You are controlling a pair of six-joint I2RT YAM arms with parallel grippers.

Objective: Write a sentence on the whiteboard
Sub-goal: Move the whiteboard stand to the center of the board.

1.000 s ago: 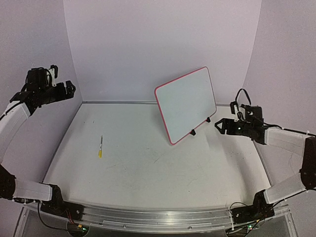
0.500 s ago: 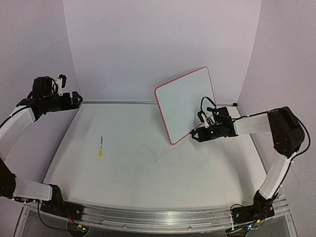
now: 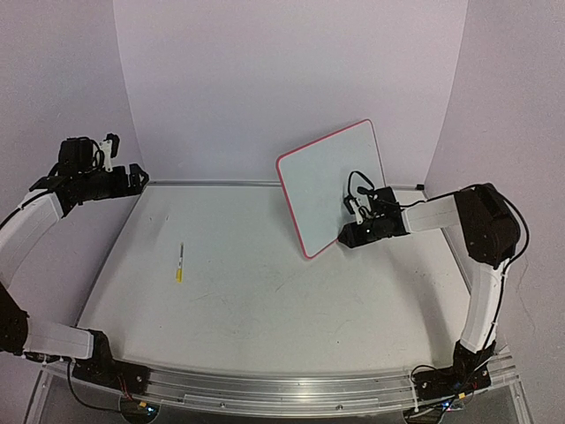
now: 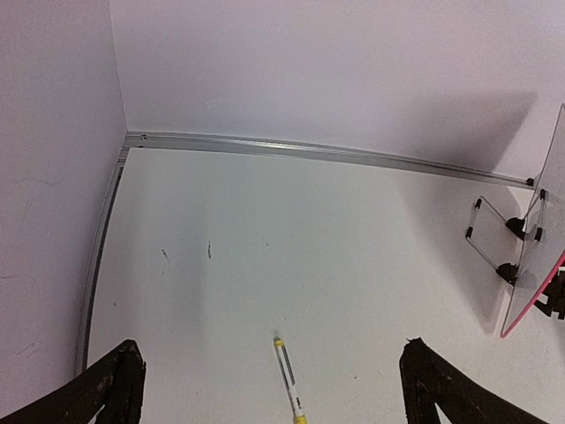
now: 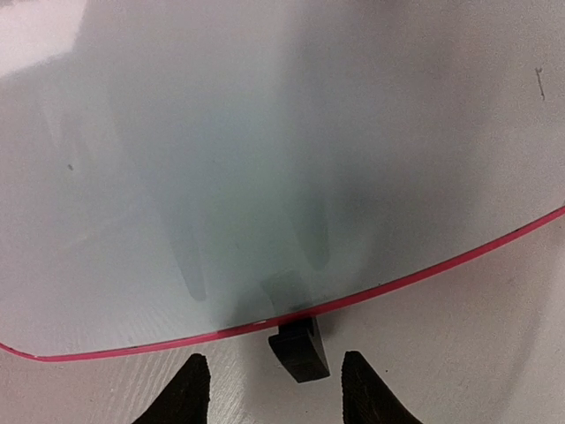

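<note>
The whiteboard (image 3: pixel 331 181) stands just right of centre on the worktop (image 3: pixel 265 300), close to the back wall. It leans backward on its stand, with its red-pink rim running round a white face. The left wrist view shows it nearly edge-on (image 4: pixel 540 256) at the right side, with a thin wire stand behind it.

The right gripper (image 3: pixel 349 237) is low at the board's bottom edge, its arm stretched across from the right. In its own wrist view the jaws are apart. The two dark fingertips (image 5: pixel 190 389) sit on either side of one small black foot (image 5: pixel 298 346) under the rim. There is a gap on each side, narrower on the right, so they hold nothing.

The left gripper (image 3: pixel 132 174) hangs high over the far left corner of the worktop, well apart from the board. Its jaws are spread wide and empty. A thin pen (image 3: pixel 179 263) with a yellow end lies flat on the worktop left of centre. In the left wrist view it (image 4: pixel 290 393) lies below and between the spread fingers (image 4: pixel 115 389).
</note>
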